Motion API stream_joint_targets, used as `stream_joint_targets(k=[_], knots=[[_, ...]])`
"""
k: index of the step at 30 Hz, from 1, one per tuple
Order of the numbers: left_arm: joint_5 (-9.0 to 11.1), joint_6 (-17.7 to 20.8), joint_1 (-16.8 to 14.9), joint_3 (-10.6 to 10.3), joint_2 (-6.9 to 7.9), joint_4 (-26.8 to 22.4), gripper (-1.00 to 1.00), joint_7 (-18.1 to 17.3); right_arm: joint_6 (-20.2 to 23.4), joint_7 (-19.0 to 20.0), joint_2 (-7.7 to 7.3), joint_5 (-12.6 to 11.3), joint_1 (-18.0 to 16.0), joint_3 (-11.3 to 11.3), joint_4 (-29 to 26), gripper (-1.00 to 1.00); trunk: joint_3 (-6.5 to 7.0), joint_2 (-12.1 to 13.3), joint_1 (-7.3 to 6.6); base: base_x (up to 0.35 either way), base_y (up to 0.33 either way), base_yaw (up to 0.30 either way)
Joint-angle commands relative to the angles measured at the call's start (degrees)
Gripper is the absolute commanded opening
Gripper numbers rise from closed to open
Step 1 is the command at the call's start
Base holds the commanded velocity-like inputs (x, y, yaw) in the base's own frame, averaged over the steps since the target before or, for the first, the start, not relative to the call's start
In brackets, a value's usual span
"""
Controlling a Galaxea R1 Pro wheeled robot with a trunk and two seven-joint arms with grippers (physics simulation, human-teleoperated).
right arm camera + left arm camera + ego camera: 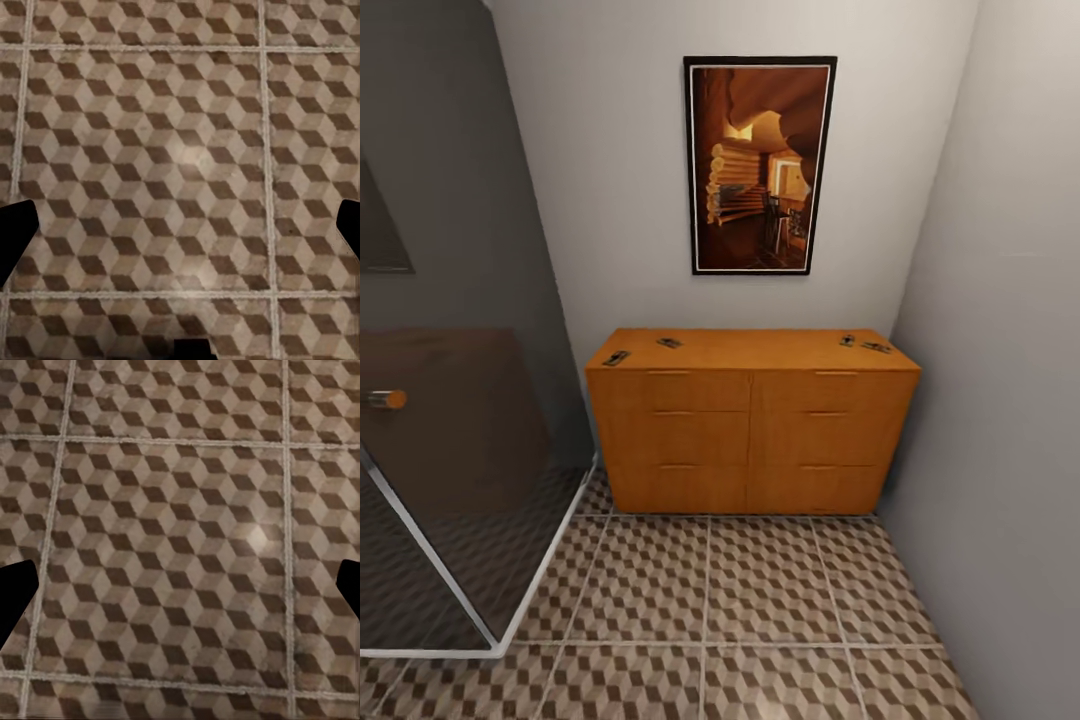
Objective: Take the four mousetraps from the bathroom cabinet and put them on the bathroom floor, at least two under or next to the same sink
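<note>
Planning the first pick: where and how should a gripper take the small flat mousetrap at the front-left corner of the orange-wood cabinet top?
Grip that mousetrap across its short width, coming straight down from above. It lies flat on the orange-wood cabinet top by the front edge, so likely only its thin side edges offer purchase.

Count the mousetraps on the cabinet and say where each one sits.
4, all on the cabinet top: one at the front left corner, one behind it, two close together near the right end.
</note>
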Motion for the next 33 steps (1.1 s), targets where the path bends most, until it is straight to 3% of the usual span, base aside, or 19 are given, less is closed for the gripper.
stream_joint_targets(k=[1,18,27,28,29,33], knots=[[0.0,-0.2,0.0,0.0,-0.01,0.1,1.00,0.2,-0.2,0.0,-0.01,0.0,0.0,0.0,0.0,1.00,-0.05,0.0,0.00,0.000,-0.230,0.237],[0.0,-0.3,0.0,0.0,0.02,0.1,1.00,0.2,-0.1,0.1,-0.04,0.3,-0.5,0.3,-0.3,1.00,-0.05,0.0,0.00,0.000,-0.061,0.062],[0.1,0.9,-0.1,0.4,-0.28,-1.0,1.00,0.9,0.9,0.0,-0.08,0.8,-5.2,0.3,-4.0,1.00,-0.05,0.0,0.00,0.000,-0.001,0.001],[0.1,2.7,-0.6,0.4,-0.37,-2.2,1.00,1.7,2.0,0.0,-0.07,1.2,-7.4,0.3,-4.9,1.00,-0.05,0.0,0.00,0.000,0.000,0.000],[0.1,7.2,-2.4,0.4,-0.32,-3.8,1.00,3.6,4.9,0.0,-0.04,2.0,-11.2,0.4,-5.7,1.00,-0.05,0.0,0.00,0.000,0.000,0.000],[0.1,15.4,-7.3,0.5,-0.03,-5.0,1.00,5.8,10.9,0.0,0.02,3.0,-16.4,0.4,-6.3,1.00,-0.05,0.0,0.00,0.000,0.000,0.000]])
